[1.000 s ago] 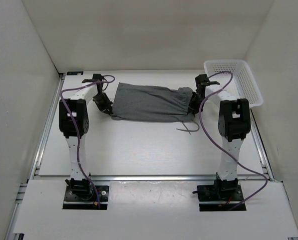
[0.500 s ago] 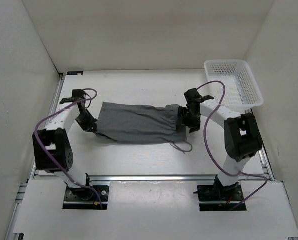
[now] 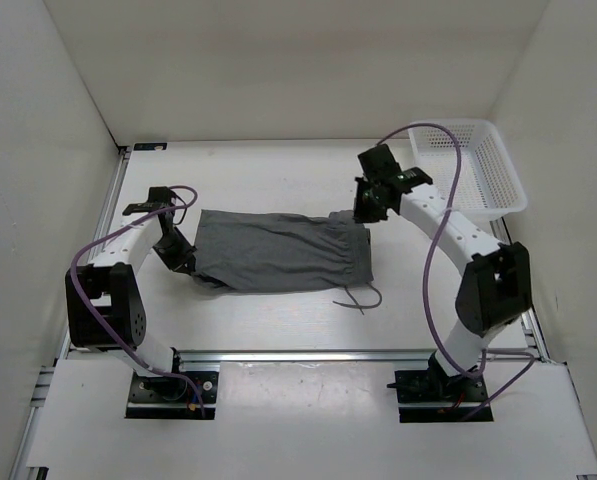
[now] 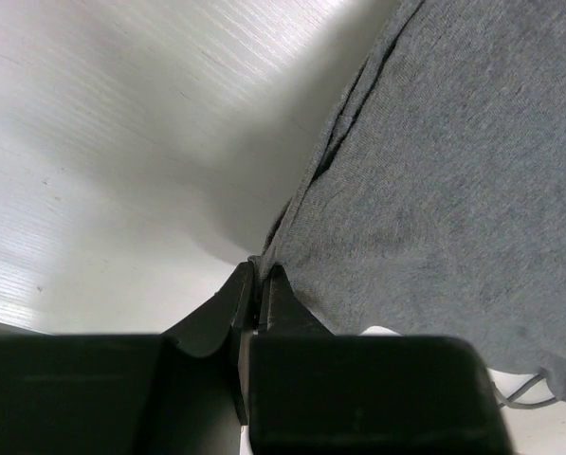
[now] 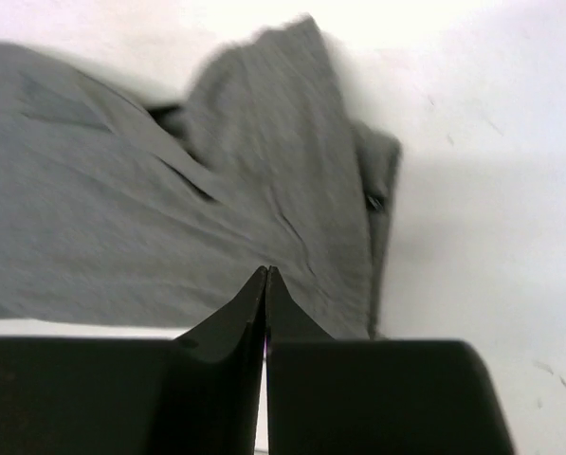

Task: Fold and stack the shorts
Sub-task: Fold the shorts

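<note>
Nearest you on the worktop (image 3: 278, 325), the thin drawstring (image 3: 359, 297) trails loose on the bare surface, just off the near right corner of the shorts (image 3: 278, 250). The shorts lie flat across the middle of the worktop as a rough rectangle. Their long side runs left to right and the gathered waistband end is on the right.

At the shorts' left end, your left claw (image 3: 181, 260) sits low and is clamped on the cloth. In the left wrist view its fingers (image 4: 284, 305) press together, and the edge of the grey fabric (image 4: 434, 171) is pinched between their tips.

Further back, your right claw (image 3: 362, 212) hangs at the far right corner of the shorts, by the waistband. In the right wrist view its fingers (image 5: 233, 327) meet tip to tip with nothing visible between them. The shorts (image 5: 121, 218) lie blurred beneath. The tips do not touch the cloth.

Farthest away, in the far right corner, a white mesh basket (image 3: 503, 175) stands well apart from the shorts.
</note>
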{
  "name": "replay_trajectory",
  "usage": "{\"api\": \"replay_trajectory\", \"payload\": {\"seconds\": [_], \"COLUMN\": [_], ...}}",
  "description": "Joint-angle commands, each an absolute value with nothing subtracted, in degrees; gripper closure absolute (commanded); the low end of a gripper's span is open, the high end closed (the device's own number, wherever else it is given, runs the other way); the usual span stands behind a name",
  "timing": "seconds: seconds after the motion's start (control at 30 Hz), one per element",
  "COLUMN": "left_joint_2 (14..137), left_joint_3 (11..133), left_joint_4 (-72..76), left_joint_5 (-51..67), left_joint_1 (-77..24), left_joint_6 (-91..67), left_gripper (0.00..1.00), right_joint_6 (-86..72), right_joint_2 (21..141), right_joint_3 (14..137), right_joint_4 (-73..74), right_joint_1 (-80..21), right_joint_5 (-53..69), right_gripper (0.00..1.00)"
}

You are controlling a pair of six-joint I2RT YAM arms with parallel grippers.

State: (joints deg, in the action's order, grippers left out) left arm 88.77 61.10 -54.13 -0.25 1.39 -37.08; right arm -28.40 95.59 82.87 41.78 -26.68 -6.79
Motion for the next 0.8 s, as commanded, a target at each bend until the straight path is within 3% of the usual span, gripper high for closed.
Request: {"api": "replay_trajectory", "payload": {"seconds": [0.0,0.13,0.37,0.53,0.77], "left_joint_2": [86.57,86.57,85.52,85.52,85.0], "left_joint_3": [61.0,61.0,61.0,61.0,61.0], "left_joint_4": [-53.44,-53.44,-54.58,-55.11,-55.11], "left_joint_5": [-0.97,-1.49,-2.02,-2.55,-2.55], "left_joint_1": [1.23,1.23,1.23,1.23,1.23], "left_joint_6": [-37.71,-37.71,-37.71,-37.71,-37.71], "left_gripper": [0.9,0.9,0.9,0.9,0.9], "right_joint_6": [-28.39,-28.39,-30.93,-32.17,-31.46], "right_joint_2": [102.71,110.55,123.56,125.33,118.05], "right_joint_3": [88.4,96.04,96.77,95.63,95.62], "right_joint_4": [41.57,41.57,42.1,42.63,42.1], "right_joint_1": [-27.25,-26.72,-24.7,-24.17,-24.17], "right_joint_5": [-7.03,-5.89,-11.84,-15.81,-15.82], "right_gripper": [1.0,1.0,1.0,1.0,1.0]}}
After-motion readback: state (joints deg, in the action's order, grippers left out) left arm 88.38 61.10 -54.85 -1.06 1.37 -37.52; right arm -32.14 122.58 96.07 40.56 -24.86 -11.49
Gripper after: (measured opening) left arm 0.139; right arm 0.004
